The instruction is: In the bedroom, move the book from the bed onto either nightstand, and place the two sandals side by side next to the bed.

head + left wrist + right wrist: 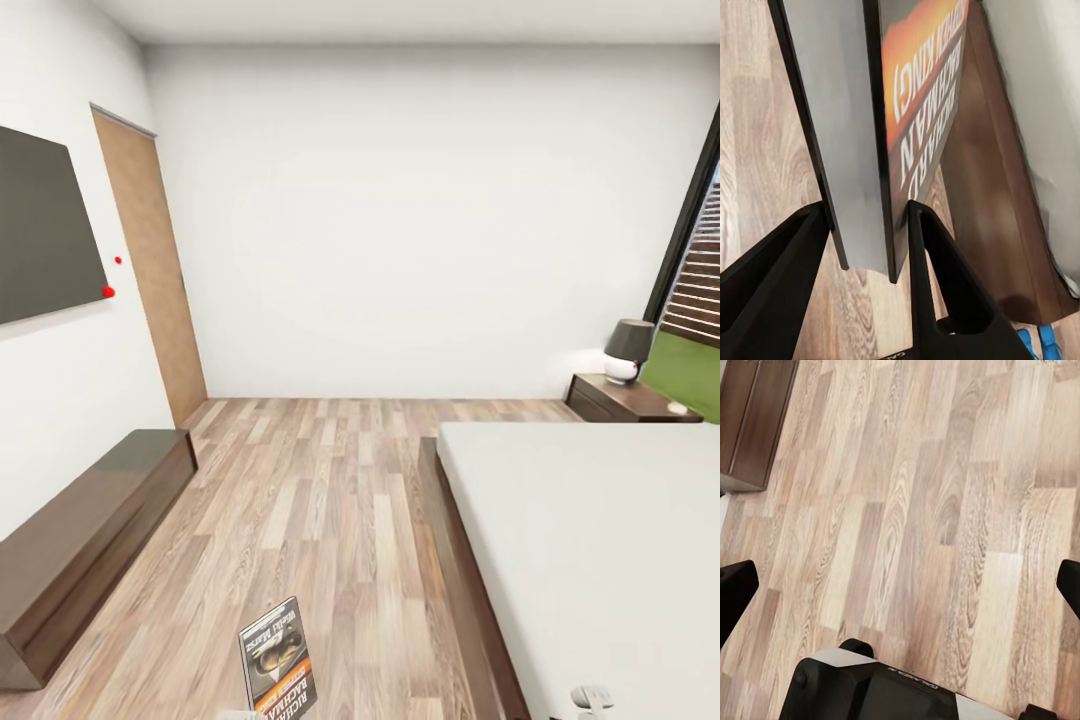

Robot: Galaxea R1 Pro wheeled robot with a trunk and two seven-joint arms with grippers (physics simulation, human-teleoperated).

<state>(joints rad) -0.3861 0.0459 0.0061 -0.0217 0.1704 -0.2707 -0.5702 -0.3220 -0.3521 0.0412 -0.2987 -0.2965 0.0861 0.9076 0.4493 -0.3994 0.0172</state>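
Observation:
The book (277, 655), dark cover with an orange band and white lettering, stands upright low in the head view over the wood floor, left of the bed (600, 530). In the left wrist view my left gripper (868, 210) is shut on the book (922, 90), one black finger on each side of it. Two blue sandals (1039, 341) peek out on the floor by the bed's dark frame (982, 225). A nightstand (625, 400) stands at the far side of the bed, by the window. My right gripper (900, 592) is open over bare floor planks, fingers wide apart.
A long low dark bench cabinet (90, 530) lines the left wall under a dark wall screen (40, 225); its end shows as the cabinet (754, 420) in the right wrist view. A wooden door (150, 270) is beyond it. A grey-shaded lamp (627, 352) sits on the nightstand. Open floor runs between bench and bed.

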